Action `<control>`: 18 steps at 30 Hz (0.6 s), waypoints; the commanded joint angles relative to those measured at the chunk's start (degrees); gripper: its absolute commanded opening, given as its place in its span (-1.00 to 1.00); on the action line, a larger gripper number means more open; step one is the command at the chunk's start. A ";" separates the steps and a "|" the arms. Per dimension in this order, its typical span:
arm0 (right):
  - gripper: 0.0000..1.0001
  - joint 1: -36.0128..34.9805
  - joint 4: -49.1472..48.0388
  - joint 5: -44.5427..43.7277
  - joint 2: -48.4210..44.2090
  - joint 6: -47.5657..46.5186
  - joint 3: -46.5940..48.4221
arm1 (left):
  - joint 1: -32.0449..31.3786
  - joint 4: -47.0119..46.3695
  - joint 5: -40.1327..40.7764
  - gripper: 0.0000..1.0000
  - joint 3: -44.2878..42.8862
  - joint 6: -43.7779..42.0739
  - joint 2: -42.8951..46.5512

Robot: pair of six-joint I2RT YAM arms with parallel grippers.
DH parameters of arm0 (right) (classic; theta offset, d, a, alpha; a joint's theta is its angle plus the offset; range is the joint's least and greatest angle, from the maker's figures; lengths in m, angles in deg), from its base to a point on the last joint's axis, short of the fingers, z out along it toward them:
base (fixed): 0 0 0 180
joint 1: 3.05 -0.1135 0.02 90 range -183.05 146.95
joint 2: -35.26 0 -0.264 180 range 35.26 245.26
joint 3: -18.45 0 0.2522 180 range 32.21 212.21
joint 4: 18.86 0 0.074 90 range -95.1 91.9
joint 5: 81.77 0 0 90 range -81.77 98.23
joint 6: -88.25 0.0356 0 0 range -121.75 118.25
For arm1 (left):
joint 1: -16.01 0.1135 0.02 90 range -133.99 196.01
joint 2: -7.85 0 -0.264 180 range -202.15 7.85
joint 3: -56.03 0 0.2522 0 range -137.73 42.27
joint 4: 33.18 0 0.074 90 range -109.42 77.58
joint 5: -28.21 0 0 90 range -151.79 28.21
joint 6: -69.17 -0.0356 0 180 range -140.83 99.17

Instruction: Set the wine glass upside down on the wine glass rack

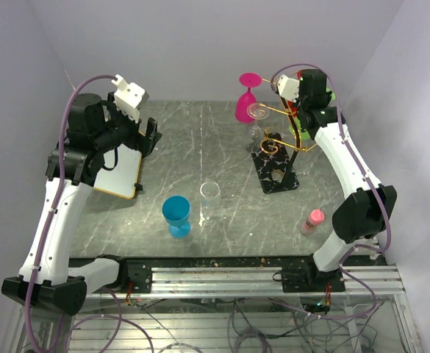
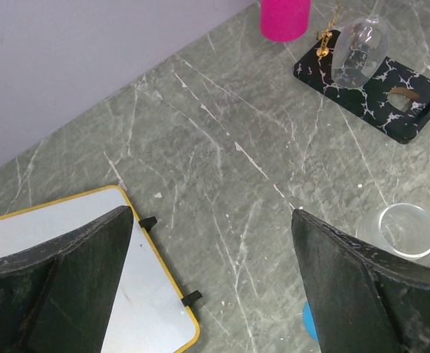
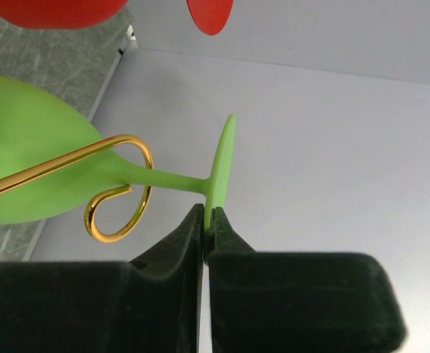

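The right gripper (image 3: pixel 203 217) is clamped shut on the thin rim of the foot of the green wine glass (image 3: pixel 38 132), fingers pinching the disc edge-on. The glass is up at the wine glass rack (image 2: pixel 369 103), lying roughly sideways in the right wrist view, with its stem just beside the curled gold hook at the end of one wire arm. Whether the stem is fully inside the curl I cannot tell. From above the glass is mostly hidden behind the arm.

The left gripper (image 2: pixel 211 215) hangs spread wide over the table, holding nothing, above a yellow-edged white board (image 2: pixel 90 257).

The glass looks like light, stiff, opaque plastic (not real glass, I'd judge), so breakage seems less of a worry than slip. The smooth foot gives the pads little to bite on, and the bowl's weight sits far out from the grip, so it could pivot. The foot is probably the right place to hold it: the stem stays free to slide into the hook, and the foot is what will catch on the wire — a pink glass (image 1: pixel 248 99) already hangs that way
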 commanded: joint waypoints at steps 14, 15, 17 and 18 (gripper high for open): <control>-1.00 1.66 0.15 -1.23 -1.17 -0.30 -1.05 | 0.70 -2.72 -2.48 0.98 0.16 0.87 -0.90; -1.00 1.62 0.43 -1.08 -1.48 -0.23 -1.30 | 0.70 -2.72 -2.48 0.98 0.16 0.83 -0.90; -1.00 1.63 1.01 -0.73 -1.99 0.18 -1.67 | 0.70 -2.71 -2.47 0.98 0.16 0.79 -0.90; -1.00 1.66 1.30 -0.53 -2.27 0.40 -1.74 | 0.72 -2.71 -2.47 0.98 0.21 0.74 -0.90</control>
